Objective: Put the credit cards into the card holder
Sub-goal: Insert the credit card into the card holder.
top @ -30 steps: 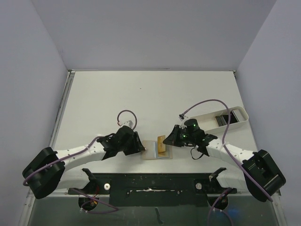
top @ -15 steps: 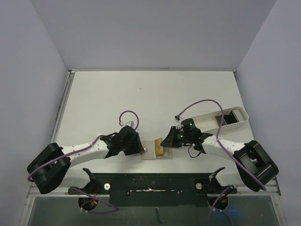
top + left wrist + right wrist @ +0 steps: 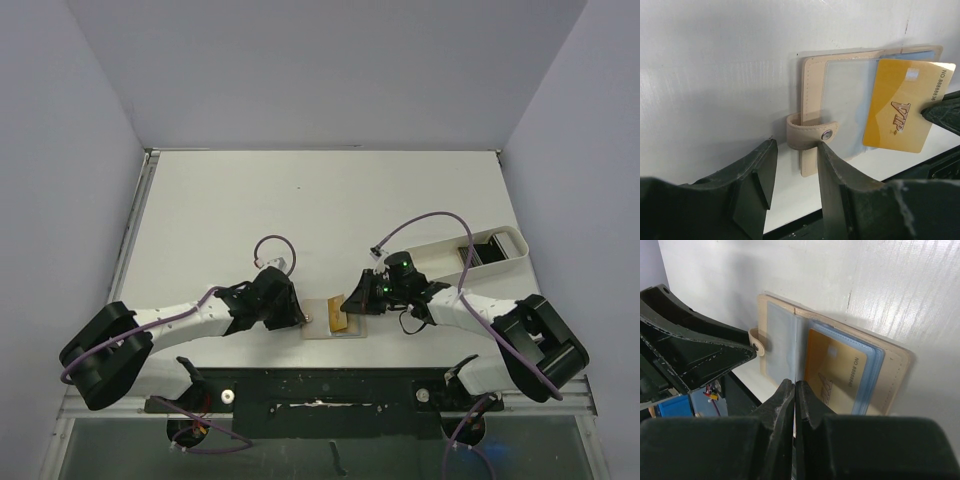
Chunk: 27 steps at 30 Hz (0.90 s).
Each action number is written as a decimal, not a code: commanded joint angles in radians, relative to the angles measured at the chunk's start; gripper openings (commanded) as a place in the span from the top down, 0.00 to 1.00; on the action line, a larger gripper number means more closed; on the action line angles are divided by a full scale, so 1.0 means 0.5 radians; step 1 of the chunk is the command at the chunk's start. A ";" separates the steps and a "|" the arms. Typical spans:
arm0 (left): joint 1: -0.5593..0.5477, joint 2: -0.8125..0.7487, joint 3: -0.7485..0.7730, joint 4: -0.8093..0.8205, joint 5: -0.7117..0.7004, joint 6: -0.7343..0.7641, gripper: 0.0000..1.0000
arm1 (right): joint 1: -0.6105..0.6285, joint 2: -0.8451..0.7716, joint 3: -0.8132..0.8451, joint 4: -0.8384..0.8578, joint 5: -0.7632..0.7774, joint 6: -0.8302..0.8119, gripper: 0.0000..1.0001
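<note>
White table (image 3: 300,200), open card holder (image 3: 322,325), white tray (image 3: 510,236)

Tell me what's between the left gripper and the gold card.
The snap strap and a clear sleeve of the holder, shown in the left wrist view.

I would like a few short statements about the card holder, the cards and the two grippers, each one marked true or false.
1. The card holder lies open on the table. True.
2. The gold card carries the letters VIP. True.
3. The left gripper is clamped on the strap. False: its jaws stand apart, and the strap lies just ahead of them.
4. The white tray sits on the left arm's side. False: it is on the right side, with dark cards in it.
5. The right gripper has its fingers pressed together. True.
</note>
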 commanded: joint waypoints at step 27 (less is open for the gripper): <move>0.008 -0.010 0.045 0.091 0.024 -0.040 0.66 | -0.048 -0.056 -0.041 -0.017 -0.032 -0.013 1.00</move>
